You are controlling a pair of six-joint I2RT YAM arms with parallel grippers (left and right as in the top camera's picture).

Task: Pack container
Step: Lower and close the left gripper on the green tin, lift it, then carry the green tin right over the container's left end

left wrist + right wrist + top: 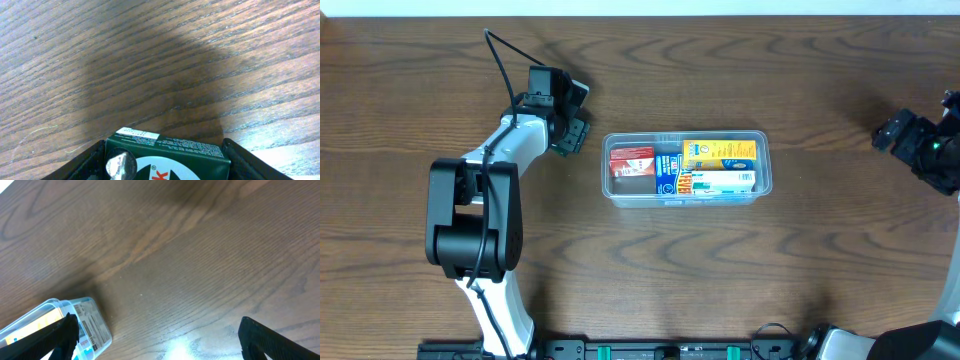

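Note:
The clear plastic container (686,170) sits mid-table. It holds a red box (631,161), a yellow box (719,152), a blue box and a white box. Its corner also shows in the right wrist view (89,326). My left gripper (568,118) is up and left of the container, closing on a dark green box (167,159) that fills the space between its fingers above bare table. My right gripper (910,138) is at the far right edge, open and empty, its fingers wide apart in the right wrist view (159,336).
The table (800,260) is dark wood grain. The left arm's base (554,349) stands at the left, and the right arm's base (880,345) is at the bottom right.

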